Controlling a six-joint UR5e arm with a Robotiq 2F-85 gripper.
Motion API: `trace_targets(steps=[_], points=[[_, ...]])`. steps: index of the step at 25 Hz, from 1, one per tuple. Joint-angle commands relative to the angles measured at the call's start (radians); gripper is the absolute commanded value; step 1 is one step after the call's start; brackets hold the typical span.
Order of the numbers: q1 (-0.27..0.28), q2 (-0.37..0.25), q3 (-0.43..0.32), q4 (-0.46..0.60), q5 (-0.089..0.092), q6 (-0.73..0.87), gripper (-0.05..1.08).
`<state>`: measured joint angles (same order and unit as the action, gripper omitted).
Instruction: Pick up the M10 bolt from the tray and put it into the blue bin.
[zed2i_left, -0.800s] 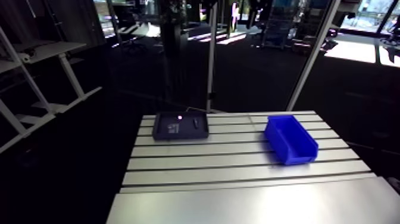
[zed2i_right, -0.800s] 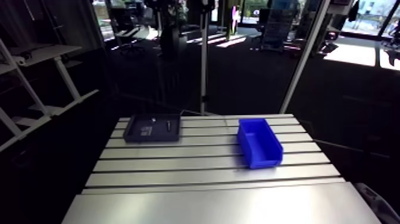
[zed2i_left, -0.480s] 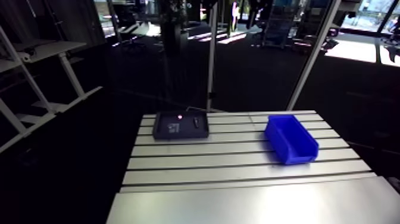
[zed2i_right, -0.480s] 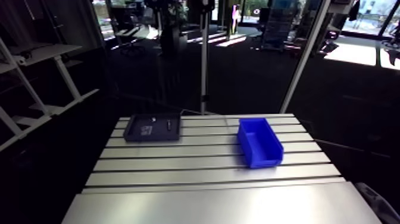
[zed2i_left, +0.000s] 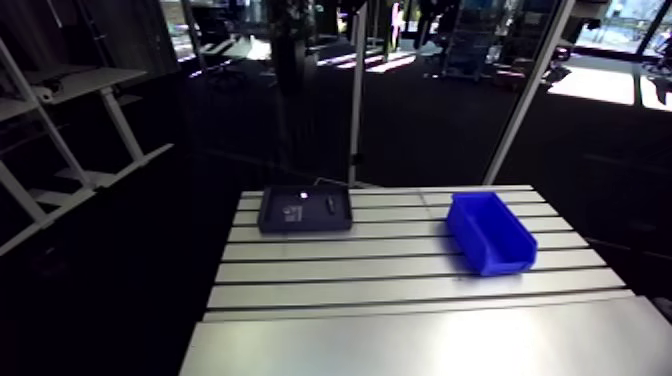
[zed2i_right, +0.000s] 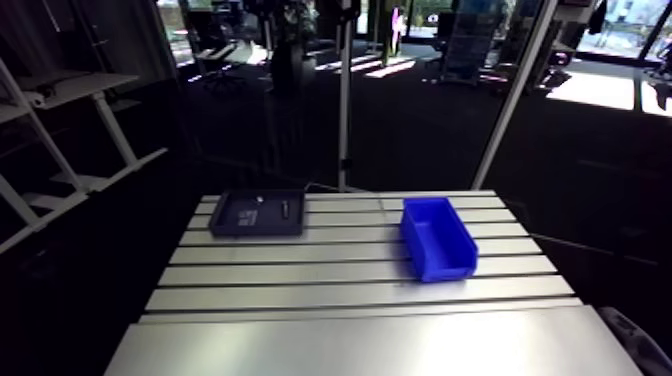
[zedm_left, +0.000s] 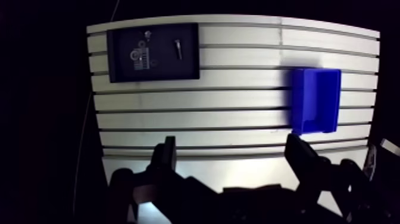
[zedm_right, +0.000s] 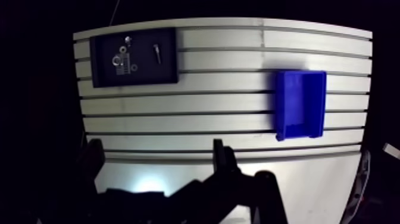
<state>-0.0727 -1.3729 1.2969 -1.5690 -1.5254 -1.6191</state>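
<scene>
**Zero steps complete: bolt in the tray, end effector released and far off**

None of the task looks done, judging by how things lie. The dark tray (zedm_left: 153, 52) sits at one corner of the slotted worktop (zedm_left: 226, 119). Inside it, toward the side that faces the blue bin (zedm_left: 314, 100), lies a short, slim metal piece. I take this to be the M10 bolt (zedm_left: 177, 47), though it is too small to be sure of its size. It lies flat on the tray floor, apart from a cluster of smaller bright parts (zedm_left: 140, 56) on the tray's other side, and nothing is touching it.

The blue bin stands well apart from the tray, across several of the worktop's slots, with its open top up. No bolt shows inside it in either the wrist view or the arm view.

The end effector (zedm_left: 232, 146) is released, with both fingers spread wide and only bare worktop showing between them. It hangs high and well apart from the tray, over the worktop's edge opposite the tray's side, so the tray appears small ahead of it.

Everything is left to do:
- travel across to the tray
- descend over the bolt
- close on its shank
- lift it clear of the tray wall
- carry it from the tray to the bin
- let go above the bin's opening

The grasp is likely the delicate part, since the bolt is small and lies flat, with the tray rim just beside it.
</scene>
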Motion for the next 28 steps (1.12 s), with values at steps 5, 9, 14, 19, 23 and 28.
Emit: trace_targets(steps=[5,9,14,19,23,28], points=[[0.025,0.048,-0.034,0.001,-0.002,-0.002,0.0],[0.039,0.079,-0.064,0.001,-0.006,-0.002,0.0],[0.071,0.131,-0.104,0.001,-0.011,-0.008,0.0],[0.096,0.197,-0.13,-0.013,-0.014,-0.012,0.0],[0.102,0.239,-0.124,-0.076,-0.014,-0.005,0.0],[0.123,0.295,-0.118,-0.134,-0.015,-0.002,0.0]])
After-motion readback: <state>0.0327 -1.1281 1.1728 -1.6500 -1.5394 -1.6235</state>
